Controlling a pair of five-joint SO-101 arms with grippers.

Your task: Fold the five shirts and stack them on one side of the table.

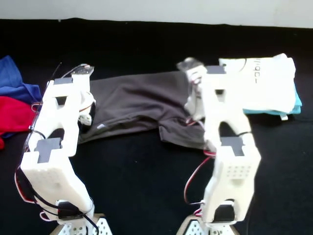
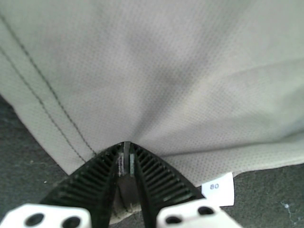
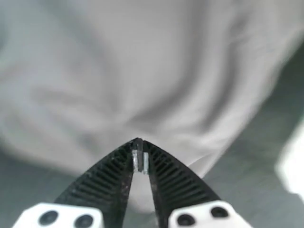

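Note:
A dark grey shirt [image 1: 137, 105] lies spread across the middle of the black table [image 1: 146, 186]. My left gripper [image 2: 126, 148] is shut on the grey shirt [image 2: 156, 71] at its left hem, close to a small white size tag [image 2: 217, 188]. My right gripper [image 3: 138, 145] is shut on the same grey shirt [image 3: 123, 66] at its right side, with cloth pinched between the jaws. In the high view the left arm [image 1: 63, 122] stands over the shirt's left edge and the right arm [image 1: 220, 117] over its right edge.
A folded white shirt [image 1: 264, 83] lies on a teal one [image 1: 296, 104] at the back right. Blue [image 1: 12, 78] and red [image 1: 12, 115] shirts sit crumpled at the left edge. Bare black cloth covers the table in front.

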